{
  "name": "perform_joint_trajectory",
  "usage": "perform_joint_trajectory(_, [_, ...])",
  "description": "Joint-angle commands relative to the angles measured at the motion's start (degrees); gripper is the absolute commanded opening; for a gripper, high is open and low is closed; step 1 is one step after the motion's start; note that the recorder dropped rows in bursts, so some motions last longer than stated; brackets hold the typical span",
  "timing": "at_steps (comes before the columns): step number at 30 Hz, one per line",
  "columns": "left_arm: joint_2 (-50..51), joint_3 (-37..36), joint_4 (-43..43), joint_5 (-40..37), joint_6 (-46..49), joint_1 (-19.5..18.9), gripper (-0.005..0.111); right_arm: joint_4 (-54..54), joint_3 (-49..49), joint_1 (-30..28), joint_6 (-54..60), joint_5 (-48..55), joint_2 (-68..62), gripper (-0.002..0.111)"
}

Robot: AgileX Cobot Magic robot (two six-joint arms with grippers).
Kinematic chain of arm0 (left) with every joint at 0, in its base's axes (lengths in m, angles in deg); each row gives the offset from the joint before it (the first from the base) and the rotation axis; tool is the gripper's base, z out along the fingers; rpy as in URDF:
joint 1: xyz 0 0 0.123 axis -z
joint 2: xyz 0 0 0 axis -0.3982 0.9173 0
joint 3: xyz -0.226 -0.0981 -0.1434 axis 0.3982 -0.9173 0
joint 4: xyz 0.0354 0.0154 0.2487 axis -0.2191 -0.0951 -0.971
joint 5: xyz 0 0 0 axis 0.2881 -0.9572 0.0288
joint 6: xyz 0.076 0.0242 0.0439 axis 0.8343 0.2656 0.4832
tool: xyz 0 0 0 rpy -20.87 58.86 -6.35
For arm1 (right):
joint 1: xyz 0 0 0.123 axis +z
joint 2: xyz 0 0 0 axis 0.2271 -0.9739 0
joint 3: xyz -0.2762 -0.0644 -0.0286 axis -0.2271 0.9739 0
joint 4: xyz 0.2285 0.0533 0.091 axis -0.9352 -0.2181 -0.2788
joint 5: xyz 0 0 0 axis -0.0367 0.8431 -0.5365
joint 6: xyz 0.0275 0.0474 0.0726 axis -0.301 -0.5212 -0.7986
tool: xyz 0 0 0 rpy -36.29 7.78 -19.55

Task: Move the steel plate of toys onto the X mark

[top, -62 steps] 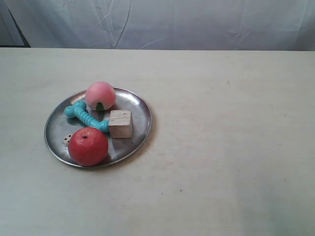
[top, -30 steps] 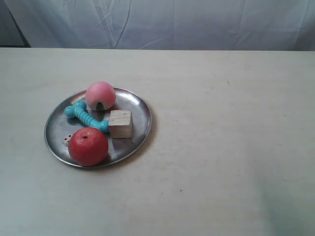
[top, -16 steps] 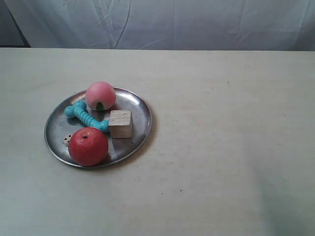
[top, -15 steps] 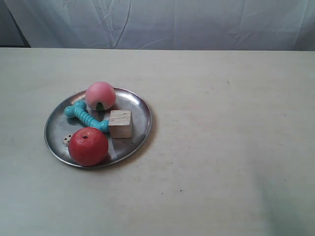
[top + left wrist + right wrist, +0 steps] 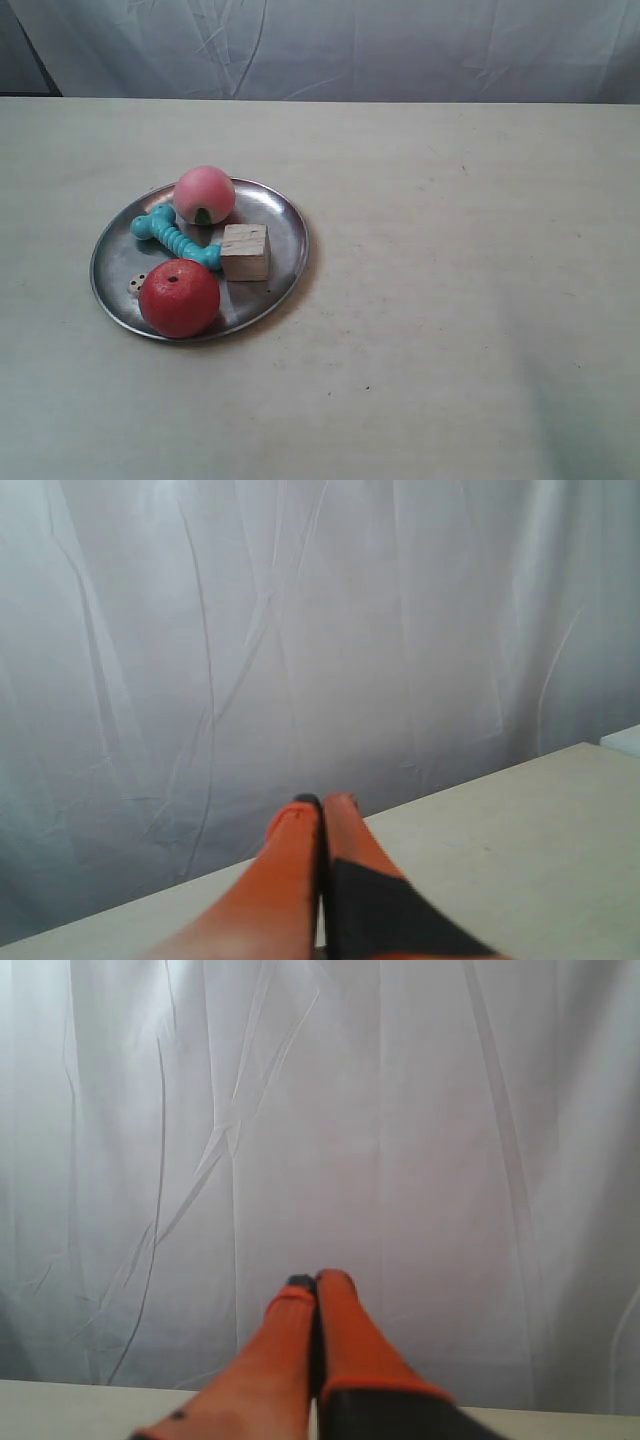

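Observation:
The steel plate (image 5: 285, 215) rests on the beige table at the exterior view's left. On it lie the pink peach (image 5: 204, 193), the turquoise bone (image 5: 172, 236), the wooden cube (image 5: 245, 251) and the red apple (image 5: 179, 297). The white die (image 5: 135, 285) peeks out beside the apple. I cannot make out the X mark for certain. Neither arm appears in the exterior view. My left gripper (image 5: 322, 802) is shut and empty, raised above the table and facing the white curtain. My right gripper (image 5: 316, 1280) is likewise shut, empty and aimed at the curtain.
A white curtain (image 5: 330, 45) hangs behind the table's far edge. Bare beige tabletop (image 5: 470, 270) stretches from the plate to the exterior view's right. A tiny dark speck (image 5: 367, 387) lies in front of the plate.

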Motion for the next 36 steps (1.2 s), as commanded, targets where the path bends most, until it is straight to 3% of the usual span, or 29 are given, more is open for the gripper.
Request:
perform_joint_trajectory(1, [-0.8, -3.1, -1.1, 4.9, -0.3, 0.1, 0.000, 0.0, 0.1, -0.3, 0.1, 0.1, 0.3, -0.001])
perform_joint_trajectory(5, [-0.5, -7.5, -7.7, 10.7, -12.5, 0.0, 0.000, -0.3, 0.1, -0.3, 0.1, -0.3, 0.3, -0.001])
perform_joint_trajectory(10, [-1.7, -11.7, -30.7, 11.3, -40.1, -1.8, 0.000, -0.3, 0.1, -0.3, 0.1, -0.3, 0.3, -0.001])
perform_joint_trajectory(16, [-4.7, -15.6, -51.2, 13.7, -54.8, -4.1, 0.000, -0.3, 0.1, -0.3, 0.1, -0.3, 0.3, -0.001])
perform_joint_trajectory(20, [-9.1, -17.3, -58.2, 13.2, -56.6, -6.8, 0.000, -0.3, 0.1, -0.3, 0.1, -0.3, 0.3, -0.001])
perform_joint_trajectory(25, [-12.8, -17.5, -60.2, 12.5, -56.6, -10.1, 0.000, -0.3, 0.1, -0.3, 0.1, -0.3, 0.3, -0.001])
perform_joint_trajectory(29, [-13.1, -19.6, -66.0, 15.5, -56.6, -10.4, 0.000, -0.3, 0.1, -0.3, 0.1, 0.1, 0.3, -0.001])
perform_joint_trajectory(36, [-13.1, -24.4, -66.4, 15.9, -56.6, -10.4, 0.000, -0.3, 0.1, -0.3, 0.1, 0.1, 0.3, -0.001])
